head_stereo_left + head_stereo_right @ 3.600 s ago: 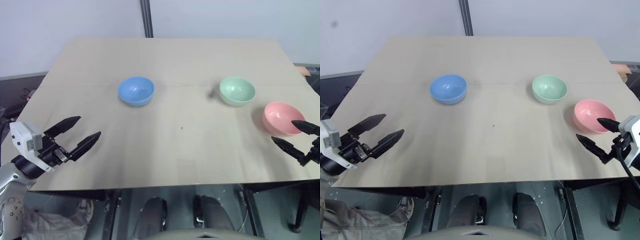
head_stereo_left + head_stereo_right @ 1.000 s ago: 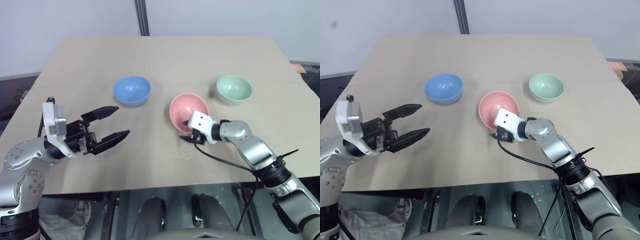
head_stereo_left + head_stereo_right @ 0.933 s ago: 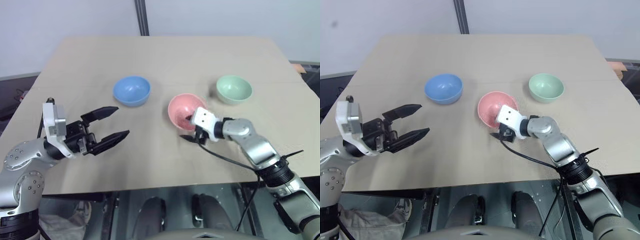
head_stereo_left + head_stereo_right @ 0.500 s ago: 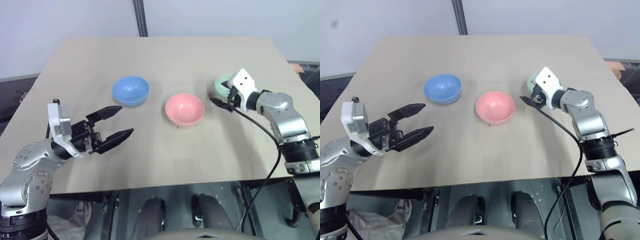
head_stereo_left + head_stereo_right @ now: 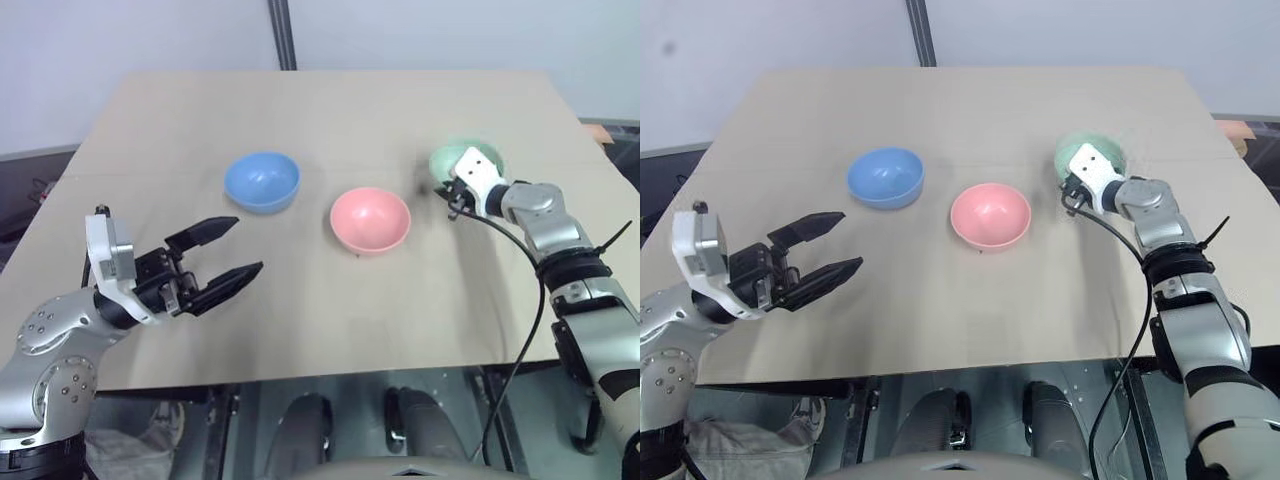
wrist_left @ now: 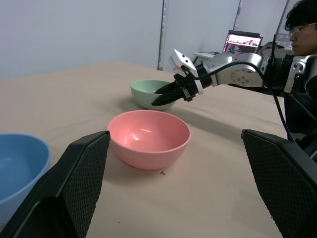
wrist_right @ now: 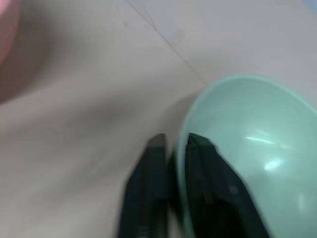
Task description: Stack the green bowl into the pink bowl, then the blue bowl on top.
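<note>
A pale wooden table [image 5: 330, 110] stands before a plain light wall, with a dark upright post behind its far edge. In the left wrist view a person [image 6: 303, 29] sits beyond the table near a lit screen [image 6: 242, 42].

Three bowls sit on the table, well apart from its near edge. The blue bowl [image 5: 262, 181] is left of the middle, the pink bowl [image 5: 370, 220] is near the middle, and the green bowl [image 5: 462, 160] is towards the right edge, all upright.

The right gripper [image 7: 173, 148] is at the green bowl's rim on the side facing the pink bowl. Its jaws are clenched on that rim: one finger [image 7: 203, 168] lies inside the bowl against the wall, the other finger [image 7: 151, 168] outside, with the thin green wall between them. The bowl's base appears to rest on the table.

The left gripper [image 5: 232, 250] hangs above the table's near left part, fingers spread wide and gripping nothing, pointing towards the pink and blue bowls and apart from both.
</note>
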Robot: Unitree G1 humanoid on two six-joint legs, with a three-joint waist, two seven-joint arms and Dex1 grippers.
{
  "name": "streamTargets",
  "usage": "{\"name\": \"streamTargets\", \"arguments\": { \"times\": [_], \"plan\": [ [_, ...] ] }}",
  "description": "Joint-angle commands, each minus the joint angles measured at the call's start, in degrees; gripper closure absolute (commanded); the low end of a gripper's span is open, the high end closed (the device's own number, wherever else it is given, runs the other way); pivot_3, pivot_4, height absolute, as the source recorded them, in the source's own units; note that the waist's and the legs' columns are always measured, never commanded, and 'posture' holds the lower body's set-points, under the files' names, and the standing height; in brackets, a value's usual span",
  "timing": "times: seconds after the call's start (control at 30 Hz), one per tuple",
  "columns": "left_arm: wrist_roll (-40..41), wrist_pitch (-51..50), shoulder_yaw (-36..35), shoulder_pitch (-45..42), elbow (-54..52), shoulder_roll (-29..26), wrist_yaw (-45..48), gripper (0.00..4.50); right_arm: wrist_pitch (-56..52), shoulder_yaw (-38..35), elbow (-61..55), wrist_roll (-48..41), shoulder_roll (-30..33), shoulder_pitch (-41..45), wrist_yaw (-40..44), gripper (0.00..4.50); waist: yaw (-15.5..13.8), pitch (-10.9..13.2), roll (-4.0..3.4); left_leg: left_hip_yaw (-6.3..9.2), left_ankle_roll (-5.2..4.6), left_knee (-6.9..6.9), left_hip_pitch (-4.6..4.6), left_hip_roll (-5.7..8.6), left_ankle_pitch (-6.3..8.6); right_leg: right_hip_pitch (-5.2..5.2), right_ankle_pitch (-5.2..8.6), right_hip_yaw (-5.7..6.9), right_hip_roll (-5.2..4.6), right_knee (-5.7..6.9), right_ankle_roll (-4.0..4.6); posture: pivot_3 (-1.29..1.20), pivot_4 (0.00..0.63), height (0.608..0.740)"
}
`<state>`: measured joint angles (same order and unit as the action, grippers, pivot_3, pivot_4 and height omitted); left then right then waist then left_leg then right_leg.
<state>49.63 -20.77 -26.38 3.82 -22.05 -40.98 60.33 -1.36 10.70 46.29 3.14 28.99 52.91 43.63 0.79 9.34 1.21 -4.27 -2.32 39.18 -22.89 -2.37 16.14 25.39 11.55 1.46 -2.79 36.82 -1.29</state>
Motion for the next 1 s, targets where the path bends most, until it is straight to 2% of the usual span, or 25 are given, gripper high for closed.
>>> {"name": "streamTargets", "arguments": {
  "times": [0.03,0.17,0.27,0.4,0.5,0.67,0.77,0.8,0.83,0.87,0.93,0.97,1.0],
  "plan": [
    [1.0,0.3,-1.4,0.0,-2.6,-0.2,-0.6,0.0,0.7,-1.8,-2.0,-0.4,0.6,1.2,0.7,4.4,0.0,0.0,0.0,0.0,-0.01,0.0,0.01,0.01,0.0,0.0,0.0,0.0,0.01,0.0,0.0,0.0,0.15,0.74],
    [-0.6,1.3,-0.7,-1.2,-1.6,1.1,-3.5,0.0,-2.4,-2.9,-18.0,-4.2,2.4,-2.7,5.8,4.4,0.0,0.1,-0.13,0.04,0.0,0.0,0.02,-0.01,0.0,0.01,0.0,0.03,0.03,0.07,0.0,0.0,0.15,0.74],
    [-1.4,0.9,-0.7,-1.9,-0.9,1.9,-6.5,0.0,-10.0,-3.7,-35.0,-10.6,2.7,-7.3,10.3,4.4,-0.1,0.1,-0.15,0.09,0.0,0.0,0.01,-0.09,0.0,0.01,0.0,0.07,0.03,0.07,0.0,0.0,0.15,0.74],
    [-3.0,1.1,-0.4,-3.5,0.6,2.6,-9.5,0.0,-19.5,-1.2,-52.0,-14.1,1.8,-11.7,10.9,4.4,-0.1,0.1,-0.14,0.05,-0.06,0.0,0.03,-0.24,0.04,0.0,-0.01,0.08,0.07,0.07,-0.01,0.0,0.15,0.74],
    [-5.3,1.8,0.4,-4.9,1.9,3.0,-11.3,0.0,-22.3,2.6,-55.9,-13.1,-0.6,-13.3,9.5,4.4,-0.1,0.1,-0.13,0.06,-0.08,0.02,0.03,-0.2,0.05,-0.02,0.0,0.11,0.05,0.07,-0.01,0.0,0.15,0.74],
    [-6.9,2.4,1.3,-6.0,3.1,3.3,-11.0,0.0,-20.3,7.8,-48.0,-8.3,-6.5,-14.0,5.7,4.4,0.0,0.1,-0.12,0.05,-0.03,0.08,0.1,-0.01,0.01,-0.03,-0.01,0.1,0.09,0.16,-0.01,0.0,0.15,0.74],
    [-8.1,3.0,1.2,-6.2,3.2,3.5,-12.2,0.0,-20.2,8.2,-47.3,-8.5,-6.6,-14.7,6.7,3.5,-0.4,0.1,-0.12,0.09,0.01,0.12,0.07,0.02,-0.01,-0.03,-0.01,0.13,0.06,0.2,0.01,0.0,0.15,0.74],
    [-8.6,2.9,1.1,-6.6,3.4,3.7,-13.4,0.0,-20.6,7.8,-48.4,-9.0,-6.2,-15.1,7.1,2.87,-0.4,0.1,-0.12,0.09,0.06,0.13,0.05,0.03,-0.04,-0.03,-0.02,0.12,0.04,0.18,0.01,0.0,0.15,0.74],
    [-9.3,2.8,1.0,-7.0,3.5,3.8,-14.7,0.0,-21.1,7.4,-49.5,-9.4,-5.7,-15.5,7.4,2.68,-0.3,0.1,-0.12,0.08,0.11,0.12,0.05,0.03,-0.07,-0.03,-0.02,0.12,0.04,0.17,0.01,0.0,0.15,0.74],
    [-9.7,2.7,1.0,-7.4,3.6,3.9,-15.6,0.0,-21.4,7.1,-50.2,-9.7,-5.4,-15.7,7.6,2.29,-0.3,0.1,-0.12,0.08,0.19,0.12,0.04,0.03,-0.12,-0.03,-0.02,0.11,0.04,0.14,0.01,0.0,0.15,0.74],
    [-14.6,3.6,2.4,-8.7,4.3,3.7,-19.3,0.0,-22.5,5.3,-53.0,-10.9,-4.6,-16.0,7.4,1.31,-0.3,0.1,-0.12,0.1,0.2,0.11,0.02,0.03,-0.12,-0.03,-0.01,0.13,0.04,0.13,0.01,0.0,0.15,0.74],
    [-16.1,4.0,2.8,-9.0,4.6,3.7,-20.2,0.0,-22.9,4.9,-53.7,-11.3,-4.4,-16.1,7.2,1.07,-0.2,0.1,-0.12,0.1,0.2,0.1,0.02,0.03,-0.12,-0.02,-0.01,0.12,0.04,0.12,0.01,0.0,0.15,0.74],
    [-21.2,3.9,4.5,-9.6,4.8,2.7,-23.4,0.0,-24.1,2.9,-55.6,-12.7,-5.0,-15.9,5.8,0.52,-0.2,0.1,-0.12,0.1,0.19,0.09,0.01,0.04,-0.11,-0.02,-0.01,0.12,0.05,0.12,0.01,0.0,0.15,0.74]
  ]
}}
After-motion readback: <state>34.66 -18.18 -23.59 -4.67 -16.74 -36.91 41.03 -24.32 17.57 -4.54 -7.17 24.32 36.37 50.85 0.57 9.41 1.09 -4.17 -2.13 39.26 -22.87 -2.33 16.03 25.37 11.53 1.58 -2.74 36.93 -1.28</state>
